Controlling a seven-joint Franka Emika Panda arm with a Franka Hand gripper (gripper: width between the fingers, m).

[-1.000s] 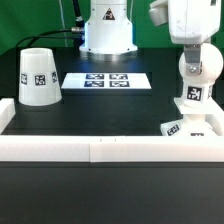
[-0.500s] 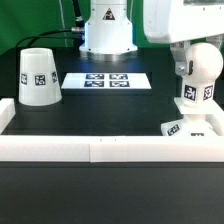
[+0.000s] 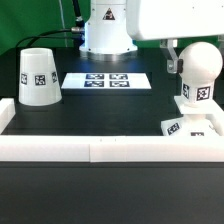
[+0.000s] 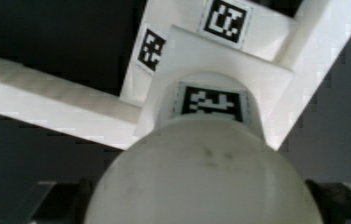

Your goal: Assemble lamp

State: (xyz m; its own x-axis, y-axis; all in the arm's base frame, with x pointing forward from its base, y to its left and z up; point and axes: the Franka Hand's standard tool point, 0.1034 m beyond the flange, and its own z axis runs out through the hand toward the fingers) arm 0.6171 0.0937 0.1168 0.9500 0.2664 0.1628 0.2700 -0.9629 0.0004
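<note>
Against the desk's (image 3: 100,115) near wall (image 3: 100,148), on the exterior view's right, lies the base (image 3: 185,127). The bulb (image 3: 201,72) stands upright on it, stem down. In the wrist view the end effector (image 4: 193,205) straddles the bulb's round head, and the bulb's long axis runs straight away from it toward the base. The fingers press the bulb. Farther back, well apart to the left, sits the shade (image 3: 38,77).
</note>
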